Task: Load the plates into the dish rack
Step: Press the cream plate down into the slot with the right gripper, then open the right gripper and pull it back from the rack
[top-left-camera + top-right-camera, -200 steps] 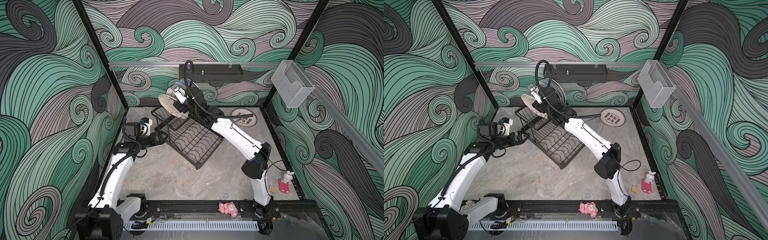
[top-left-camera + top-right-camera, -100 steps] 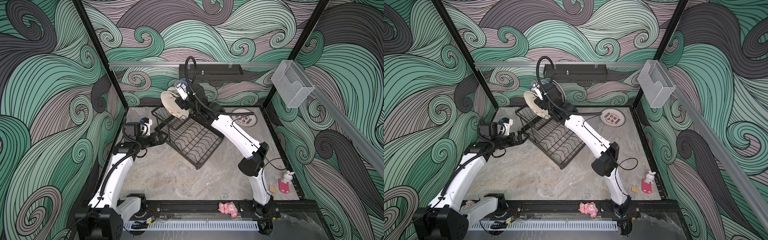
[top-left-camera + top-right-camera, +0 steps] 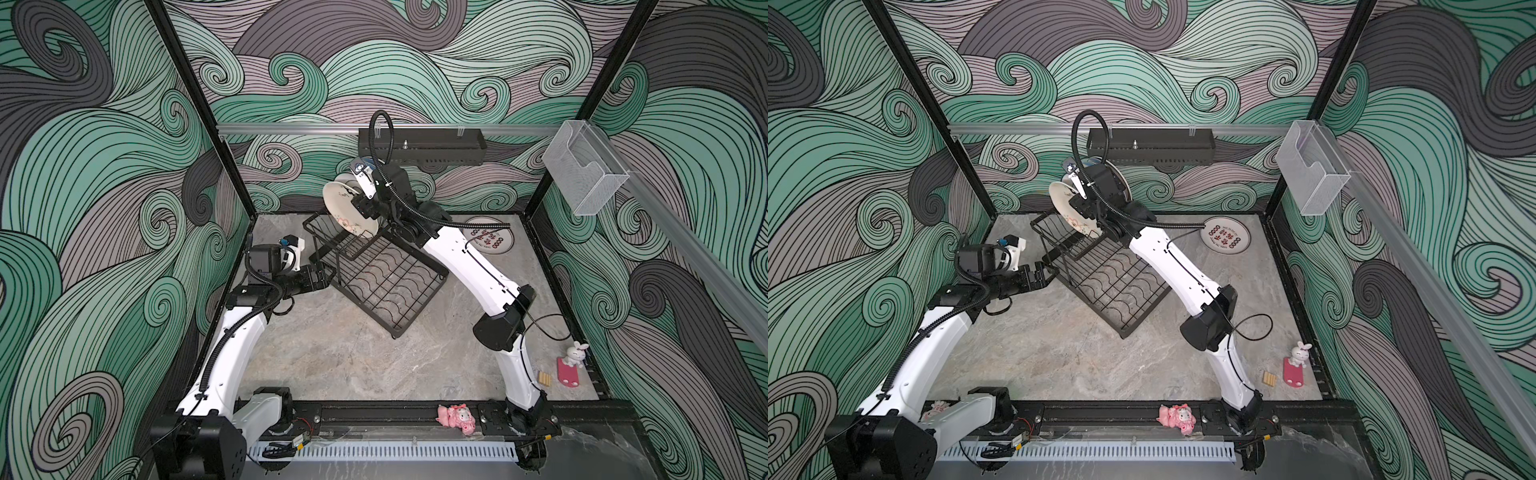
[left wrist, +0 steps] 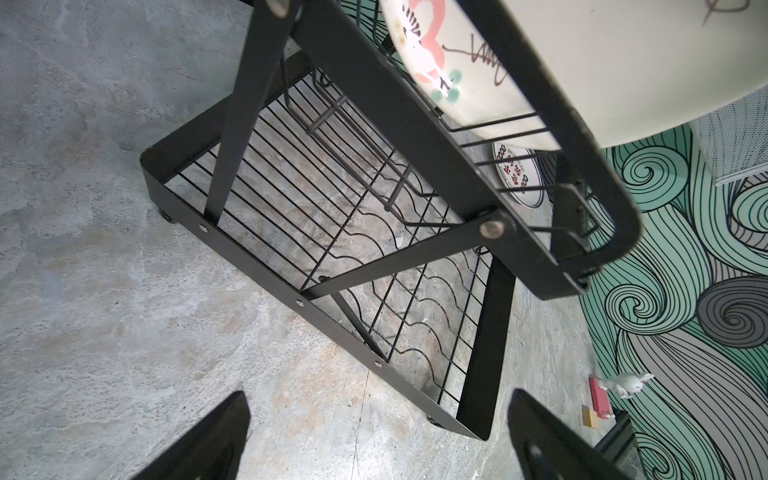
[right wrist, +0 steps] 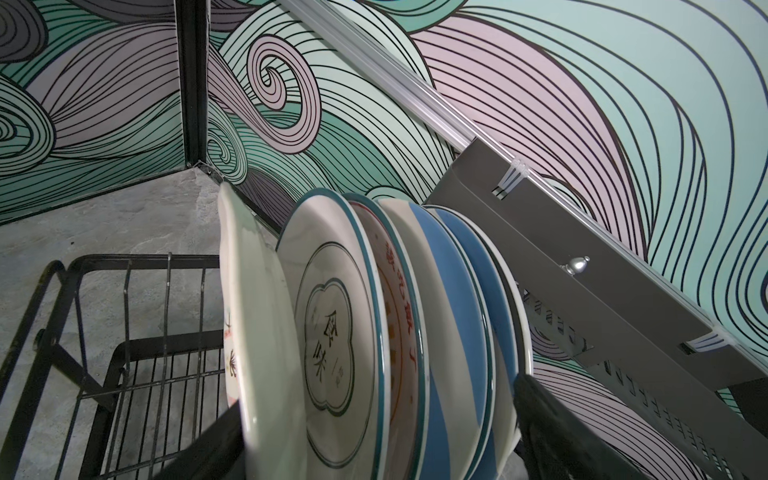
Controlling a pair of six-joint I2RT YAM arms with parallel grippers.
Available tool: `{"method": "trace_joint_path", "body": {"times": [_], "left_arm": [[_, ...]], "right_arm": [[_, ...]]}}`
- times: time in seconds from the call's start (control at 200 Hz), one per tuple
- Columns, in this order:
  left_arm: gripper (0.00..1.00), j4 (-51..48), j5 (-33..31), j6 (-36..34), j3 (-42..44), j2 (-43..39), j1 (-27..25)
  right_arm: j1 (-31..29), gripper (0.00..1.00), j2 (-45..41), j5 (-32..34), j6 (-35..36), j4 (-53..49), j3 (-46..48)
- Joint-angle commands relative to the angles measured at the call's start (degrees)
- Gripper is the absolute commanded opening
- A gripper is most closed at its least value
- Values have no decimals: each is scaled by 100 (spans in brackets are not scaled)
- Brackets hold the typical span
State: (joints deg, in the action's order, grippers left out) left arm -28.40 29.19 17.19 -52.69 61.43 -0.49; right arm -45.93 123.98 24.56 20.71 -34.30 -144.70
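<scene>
The right pincer (image 3: 363,205) has been shifted slightly back and is spread wide, so the doodle plate (image 3: 343,208) is judged released, standing in the raised basket of the dish rack (image 3: 386,286). A red-lettered plate (image 3: 490,241) is left on the counter (image 3: 353,365). The left pincer (image 4: 378,397) is open, empty.

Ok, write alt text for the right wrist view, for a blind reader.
Plates stand on edge in a row in the black wire dish rack, a cream doodled plate at one end. The right gripper straddles the row, jaws wide apart. Behind hangs a perforated tray.
</scene>
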Motion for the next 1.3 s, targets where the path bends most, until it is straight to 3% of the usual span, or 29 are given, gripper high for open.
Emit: {"method": "trace_joint_path", "body": {"times": [0.0,0.545,0.836,1.296], "left_arm": [[98,-43,120,-40,-27,27,44],[99,-24,192,-23,-29,50,49],[99,-25,201,-23,-26,53,45],[98,-42,201,-35,-28,62,47]], "right_arm": [[328,89,72,613,-109,11,-269],[434,92,-276,601,-211,-147,19],[427,96,-1214,-1066,-498,475,1312],[366,97,-1716,-1584,-494,799,1881]]}}
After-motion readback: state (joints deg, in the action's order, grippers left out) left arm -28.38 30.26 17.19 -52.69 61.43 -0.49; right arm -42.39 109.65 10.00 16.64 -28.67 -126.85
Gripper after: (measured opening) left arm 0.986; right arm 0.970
